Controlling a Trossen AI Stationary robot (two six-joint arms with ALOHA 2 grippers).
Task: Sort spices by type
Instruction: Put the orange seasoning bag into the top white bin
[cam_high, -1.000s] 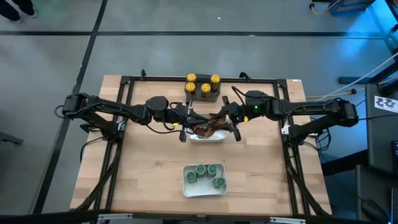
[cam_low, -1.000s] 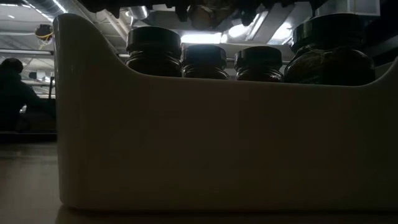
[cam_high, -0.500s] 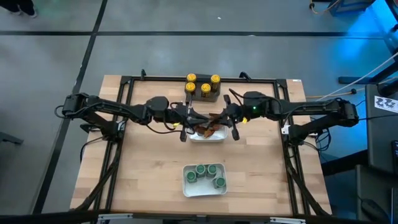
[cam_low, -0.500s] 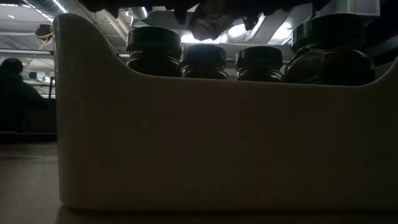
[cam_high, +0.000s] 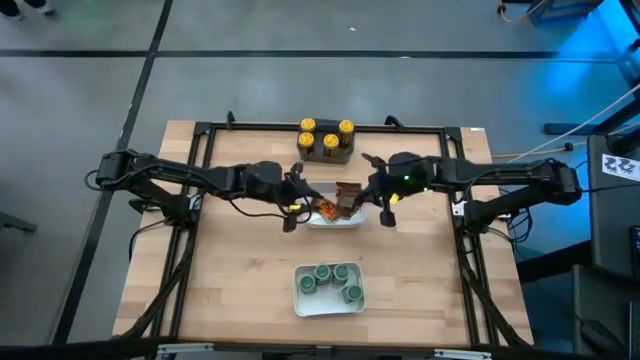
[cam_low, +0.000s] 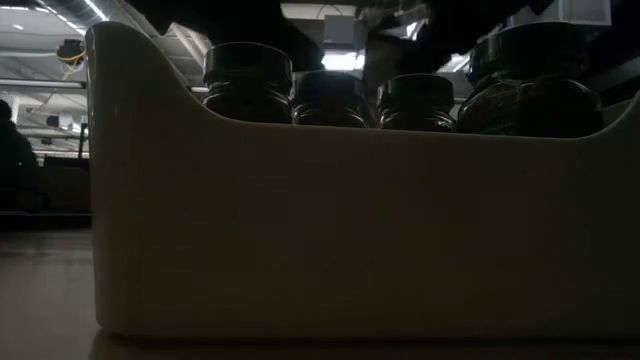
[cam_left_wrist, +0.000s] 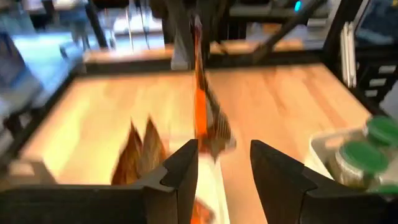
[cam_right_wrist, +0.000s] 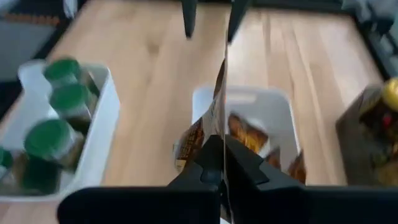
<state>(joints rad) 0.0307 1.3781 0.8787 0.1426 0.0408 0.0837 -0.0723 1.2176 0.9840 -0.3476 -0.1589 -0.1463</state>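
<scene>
Handoff done — left gripper (cam_left_wrist: 221, 177) jaws just parted, right gripper (cam_right_wrist: 222, 163) jaws now clamp the sachet (cam_right_wrist: 208, 127) above the middle tray (cam_high: 345, 222)

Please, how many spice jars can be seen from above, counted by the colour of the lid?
Yellow-lidded jars: 4
Green-lidded jars: 4
Total: 8 jars
</scene>
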